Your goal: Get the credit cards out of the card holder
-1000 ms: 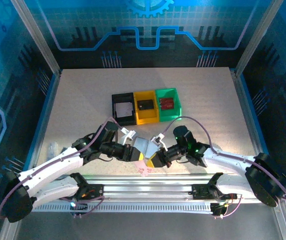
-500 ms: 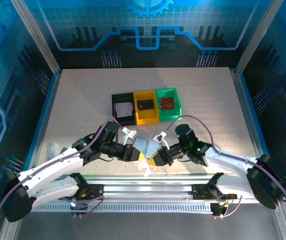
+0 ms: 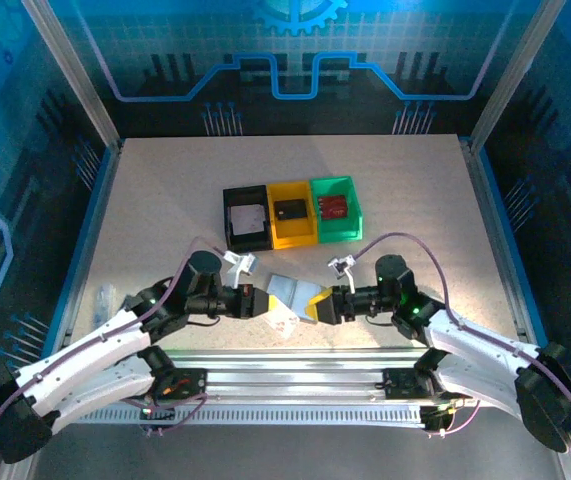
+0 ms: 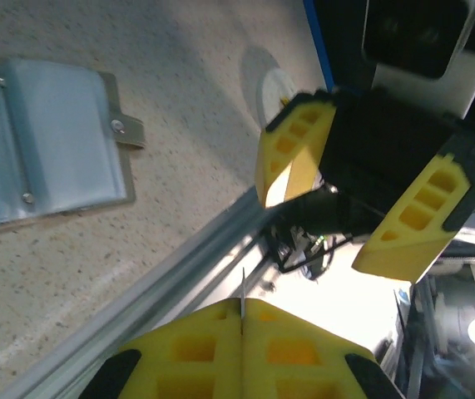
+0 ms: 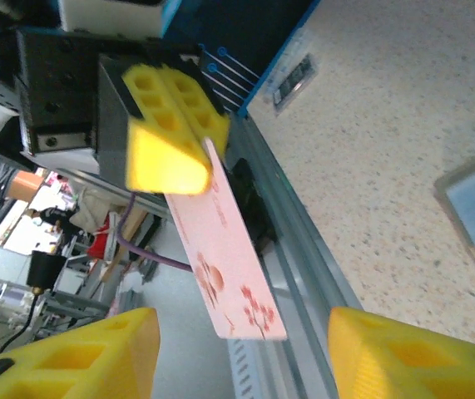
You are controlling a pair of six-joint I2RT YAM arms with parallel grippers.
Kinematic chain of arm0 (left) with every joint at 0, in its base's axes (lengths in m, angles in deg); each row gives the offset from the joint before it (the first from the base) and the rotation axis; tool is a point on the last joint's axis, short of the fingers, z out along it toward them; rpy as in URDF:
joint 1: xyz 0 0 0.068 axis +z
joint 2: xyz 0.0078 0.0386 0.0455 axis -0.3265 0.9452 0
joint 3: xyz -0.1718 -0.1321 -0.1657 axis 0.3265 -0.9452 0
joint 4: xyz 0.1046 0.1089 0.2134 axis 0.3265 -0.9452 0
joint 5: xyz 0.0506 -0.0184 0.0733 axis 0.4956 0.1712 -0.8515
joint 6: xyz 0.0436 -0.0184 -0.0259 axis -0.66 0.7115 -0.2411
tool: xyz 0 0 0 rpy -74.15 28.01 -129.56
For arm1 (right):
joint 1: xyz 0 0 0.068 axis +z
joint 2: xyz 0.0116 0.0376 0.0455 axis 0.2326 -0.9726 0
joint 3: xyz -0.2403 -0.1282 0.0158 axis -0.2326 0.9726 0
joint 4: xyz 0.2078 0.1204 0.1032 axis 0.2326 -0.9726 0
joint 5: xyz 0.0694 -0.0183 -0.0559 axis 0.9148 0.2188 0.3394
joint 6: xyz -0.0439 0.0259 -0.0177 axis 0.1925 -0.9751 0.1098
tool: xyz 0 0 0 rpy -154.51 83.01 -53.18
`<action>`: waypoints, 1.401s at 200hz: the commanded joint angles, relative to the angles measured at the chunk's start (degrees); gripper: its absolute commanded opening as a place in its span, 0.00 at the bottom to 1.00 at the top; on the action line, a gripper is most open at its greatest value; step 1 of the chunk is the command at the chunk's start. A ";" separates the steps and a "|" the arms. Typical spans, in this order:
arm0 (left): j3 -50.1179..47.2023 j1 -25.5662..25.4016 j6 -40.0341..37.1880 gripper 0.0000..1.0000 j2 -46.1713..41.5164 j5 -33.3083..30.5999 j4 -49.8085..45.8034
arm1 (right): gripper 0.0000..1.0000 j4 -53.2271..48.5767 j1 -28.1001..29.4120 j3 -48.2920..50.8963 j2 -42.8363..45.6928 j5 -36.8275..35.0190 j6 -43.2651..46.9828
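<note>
Left claw [image 4: 242, 320] pinches a card [image 5: 230, 258] by one end; right claw [image 3: 317, 304] spread. Likely light, stiff, slick: grip its flat faces.

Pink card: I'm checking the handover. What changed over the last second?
The left gripper closed on the pink card. The right gripper opened, let go of it and drew back to the right. The card holder and the bins stayed put.
</note>
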 commanded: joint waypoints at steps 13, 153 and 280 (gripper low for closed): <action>-3.52 -0.36 7.30 0.00 -1.27 -5.85 10.95 | 0.57 13.01 3.32 3.81 -1.66 -5.63 -6.64; -7.35 -0.58 12.06 0.00 -4.96 -8.29 16.07 | 0.48 33.82 11.12 3.42 -13.61 -14.75 -9.47; -5.86 -0.62 8.26 0.39 -6.29 -6.43 11.45 | 0.00 24.01 9.30 3.13 -4.42 -16.66 -7.07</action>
